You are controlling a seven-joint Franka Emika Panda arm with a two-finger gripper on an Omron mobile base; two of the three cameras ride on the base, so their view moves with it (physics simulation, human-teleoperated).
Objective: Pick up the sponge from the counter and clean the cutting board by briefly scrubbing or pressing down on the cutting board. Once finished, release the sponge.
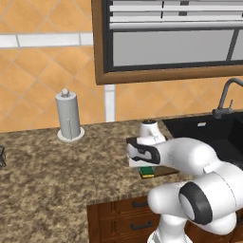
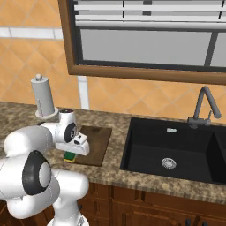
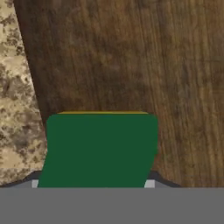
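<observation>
we're holding gripper [image 1: 146, 169] low over cutting board [image 2: 100, 137], jaws seeming to be pinching sponge [image 3: 99, 148] btwn them, counter [image 3: 17, 105] lying beside

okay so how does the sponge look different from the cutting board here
The sponge is green-topped over yellow; the cutting board is dark brown wood grain. The sponge is a small block, the cutting board a far broader flat slab. The sponge sits over the cutting board, which lies on the counter. Both are rectangular.
</observation>
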